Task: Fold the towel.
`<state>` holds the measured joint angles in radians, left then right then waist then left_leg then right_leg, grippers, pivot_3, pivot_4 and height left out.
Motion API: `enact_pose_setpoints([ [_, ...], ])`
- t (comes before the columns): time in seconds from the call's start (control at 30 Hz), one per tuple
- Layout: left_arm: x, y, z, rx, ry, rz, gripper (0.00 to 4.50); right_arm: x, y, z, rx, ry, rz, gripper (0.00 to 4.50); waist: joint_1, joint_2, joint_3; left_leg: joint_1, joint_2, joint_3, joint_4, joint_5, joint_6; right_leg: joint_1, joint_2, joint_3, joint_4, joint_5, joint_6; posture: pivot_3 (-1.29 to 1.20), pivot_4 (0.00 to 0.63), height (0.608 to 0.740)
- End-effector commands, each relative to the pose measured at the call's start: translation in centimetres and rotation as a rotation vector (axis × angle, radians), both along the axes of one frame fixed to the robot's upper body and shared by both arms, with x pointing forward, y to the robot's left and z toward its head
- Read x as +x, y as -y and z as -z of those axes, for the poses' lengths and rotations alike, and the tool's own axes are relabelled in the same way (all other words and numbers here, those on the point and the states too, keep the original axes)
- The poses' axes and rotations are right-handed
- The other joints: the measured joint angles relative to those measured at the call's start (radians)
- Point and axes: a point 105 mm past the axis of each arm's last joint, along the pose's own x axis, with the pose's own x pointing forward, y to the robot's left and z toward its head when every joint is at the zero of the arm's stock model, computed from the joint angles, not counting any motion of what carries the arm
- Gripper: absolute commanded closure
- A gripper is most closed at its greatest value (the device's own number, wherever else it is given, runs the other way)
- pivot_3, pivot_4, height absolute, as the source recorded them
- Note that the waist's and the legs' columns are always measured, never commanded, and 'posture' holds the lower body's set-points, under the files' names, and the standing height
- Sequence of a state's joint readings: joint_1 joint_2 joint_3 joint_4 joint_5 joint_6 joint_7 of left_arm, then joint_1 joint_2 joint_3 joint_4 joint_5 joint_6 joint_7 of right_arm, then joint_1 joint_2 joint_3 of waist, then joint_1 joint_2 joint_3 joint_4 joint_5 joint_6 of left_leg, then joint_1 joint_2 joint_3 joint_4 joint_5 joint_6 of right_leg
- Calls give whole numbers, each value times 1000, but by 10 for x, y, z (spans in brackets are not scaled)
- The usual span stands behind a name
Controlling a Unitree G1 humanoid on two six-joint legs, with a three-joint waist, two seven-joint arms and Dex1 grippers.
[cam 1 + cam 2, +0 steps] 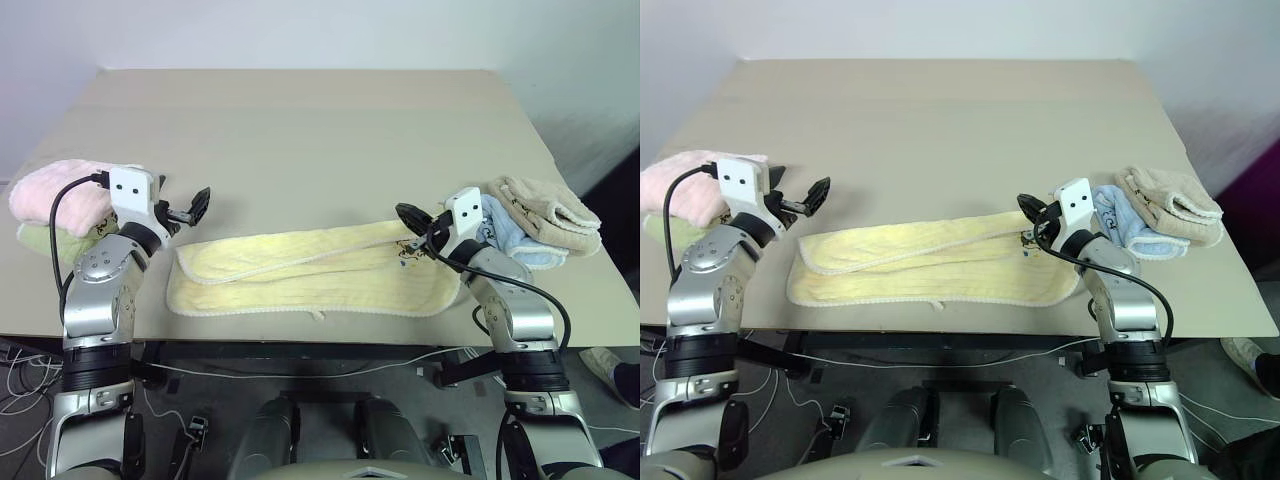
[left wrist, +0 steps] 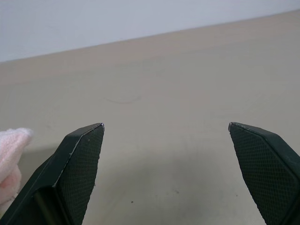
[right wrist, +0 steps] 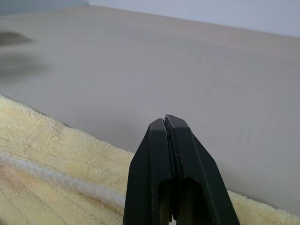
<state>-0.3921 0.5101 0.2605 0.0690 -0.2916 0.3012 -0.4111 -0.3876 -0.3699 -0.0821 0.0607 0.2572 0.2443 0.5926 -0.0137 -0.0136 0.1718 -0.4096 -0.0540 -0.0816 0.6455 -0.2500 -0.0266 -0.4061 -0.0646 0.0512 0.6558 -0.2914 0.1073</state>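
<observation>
Yellow towel (image 1: 310, 270) lying long across the near edge of the tabletop (image 1: 300, 130), folded once lengthwise. Right gripper (image 1: 410, 217) over the towel's right end, jaws pressed together, nothing pinched. Left gripper (image 1: 192, 207) just past the towel's left end, jaws spread wide, nothing in them. Pink towel (image 1: 55, 195) at far left. Blue towel (image 1: 510, 235) and tan towel (image 1: 545, 213) at far right.

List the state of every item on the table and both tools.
towel: flat, folded once lengthwise, unheld
left tool: open, empty
right tool: shut, empty, over towel's end
pink towel: folded, stacked on green one
blue towel: folded
beige towel: folded
</observation>
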Motion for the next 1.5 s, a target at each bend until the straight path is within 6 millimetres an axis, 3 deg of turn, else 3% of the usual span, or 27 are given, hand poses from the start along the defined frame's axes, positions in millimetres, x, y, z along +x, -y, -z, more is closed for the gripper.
enact_pose_setpoints([
  [0.03, -4, 0, -13, 18, 53, -2, 47, 3, -1, -17, 2, 65, -12, 4500, 0, 0, 0, 0, 0, 0, 0, 0, 0, 0, 0, 0, 0, 0, 0, 0, 150, 740],
  [0.27, -8, -4, -13, 39, 51, 4, 47, 6, -8, -16, -25, 77, -35, 4500, 0, 0, 0, 0, 0, 0, 0, 0, 0, 0, 0, 0, 0, 0, 0, 0, 150, 740],
  [0.5, -18, -4, -10, 104, 26, 98, 47, 3, 0, -14, -72, 89, -17, 4500, -1, 0, 0, 0, 0, 0, 0, 0, 0, 0, 0, 0, 0, 0, 0, 0, 150, 740],
  [0.67, -40, 9, 2, 175, -35, 314, 47, -5, 17, -11, -221, 102, -11, 4500, 0, 0, 0, 0, 0, 0, 0, 0, 0, 0, -1, 0, 0, 0, 0, 0, 150, 740],
  [0.77, -56, 12, 12, 220, -98, 434, 0, -12, 28, -11, -363, 113, -47, 3876, 0, 1, 1, 0, 0, 0, -1, 0, 0, 0, -2, 0, 0, 0, 0, 0, 150, 740],
  [0.9, -70, 9, 20, 236, -158, 520, 0, -15, 48, -11, -644, 144, -76, 2488, -1, 1, 1, 0, 0, 0, -1, 0, 0, 0, -2, 0, -1, 0, 0, 0, 150, 740],
  [1.13, -76, 12, 24, 235, -171, 553, 0, -9, 71, -10, -976, 243, -92, 157, -1, 1, 1, 0, 0, 0, -1, 0, 0, 1, -2, 0, -1, 0, 0, 0, 150, 740],
  [1.33, -84, 13, 28, 235, -190, 577, 0, 4, 75, -8, -1137, 335, -105, 157, -4, 1, 1, 0, 1, 1, -1, 0, 0, 0, -2, 0, -1, 0, 0, 0, 150, 740],
  [1.5, -89, 3, 29, 259, -218, 564, 0, 14, 66, -1, -1210, 400, -139, 157, -6, 2, 1, 0, 1, 1, -1, 0, 0, 0, -1, 0, -1, 0, -1, 0, 150, 740],
])
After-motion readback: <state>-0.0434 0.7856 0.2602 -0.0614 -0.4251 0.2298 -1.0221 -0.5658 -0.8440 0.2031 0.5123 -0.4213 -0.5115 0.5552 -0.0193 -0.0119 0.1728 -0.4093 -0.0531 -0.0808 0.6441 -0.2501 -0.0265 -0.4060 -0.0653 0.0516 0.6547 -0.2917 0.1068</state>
